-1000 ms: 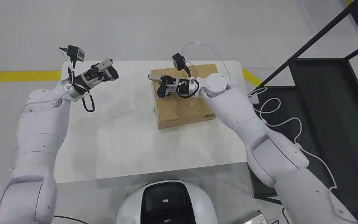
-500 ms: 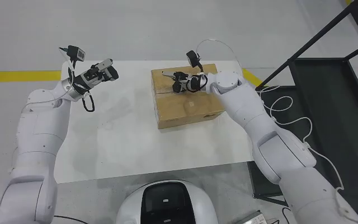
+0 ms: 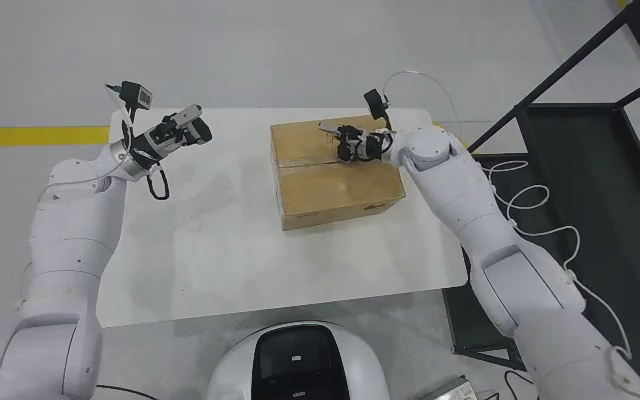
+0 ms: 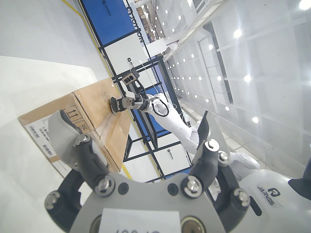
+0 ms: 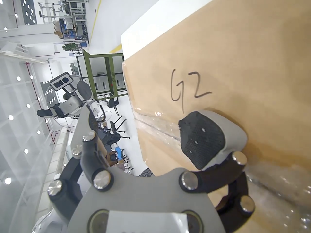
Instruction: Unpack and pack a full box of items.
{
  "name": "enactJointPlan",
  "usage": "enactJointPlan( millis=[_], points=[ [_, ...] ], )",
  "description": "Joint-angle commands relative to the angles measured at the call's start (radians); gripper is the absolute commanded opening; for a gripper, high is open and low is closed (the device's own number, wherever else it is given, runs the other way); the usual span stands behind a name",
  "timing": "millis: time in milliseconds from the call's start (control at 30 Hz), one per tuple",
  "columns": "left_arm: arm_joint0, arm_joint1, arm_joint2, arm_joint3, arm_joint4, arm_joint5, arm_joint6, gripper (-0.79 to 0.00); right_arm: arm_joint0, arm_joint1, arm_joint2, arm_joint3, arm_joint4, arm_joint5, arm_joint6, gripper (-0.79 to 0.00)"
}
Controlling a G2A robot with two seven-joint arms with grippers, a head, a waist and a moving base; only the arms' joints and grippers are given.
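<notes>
You've got the closed brown cardboard box [image 3: 335,185] at the far edge of the white tabletop [image 3: 220,240], right of centre. Right gripper [image 3: 338,140] sits on the box top near its far edge, fingers spread, with one black pad [image 5: 201,139] against the cardboard beside the clear tape [image 5: 155,122]. Left gripper [image 3: 195,125] hangs over the far left corner, fingers apart, empty.

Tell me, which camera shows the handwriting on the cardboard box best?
The right wrist view: the handwriting sits close and legible on the box, right beside the right tool. The left wrist view shows it as a tiny distant scribble. In the top view it can't be made out.
</notes>
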Motion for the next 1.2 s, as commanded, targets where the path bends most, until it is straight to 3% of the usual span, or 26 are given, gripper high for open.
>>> enactJointPlan(
  millis=[0,333,600,867,1167],
  points=[
    [0.000,0.000,0.000,0.000,0.000,0.000,0.000,0.000,-0.030,0.023,0.039,-0.039,-0.013,0.007,-0.001,0.000],
    [0.000,0.000,0.000,0.000,0.000,0.000,0.000,0.000,-0.204,0.130,0.258,-0.234,-0.085,0.128,-0.049,0.000],
    [0.000,0.000,0.000,0.000,0.000,0.000,0.000,0.000,-0.365,0.180,0.420,-0.442,-0.071,0.203,-0.115,0.000],
    [0.000,0.000,0.000,0.000,0.000,0.000,0.000,0.000,-0.529,0.196,0.556,-0.587,0.069,0.147,-0.195,0.000],
    [0.000,0.000,0.000,0.000,0.000,0.000,0.000,0.000,-0.555,0.192,0.559,-0.600,0.112,0.116,-0.213,0.000]
  ],
)
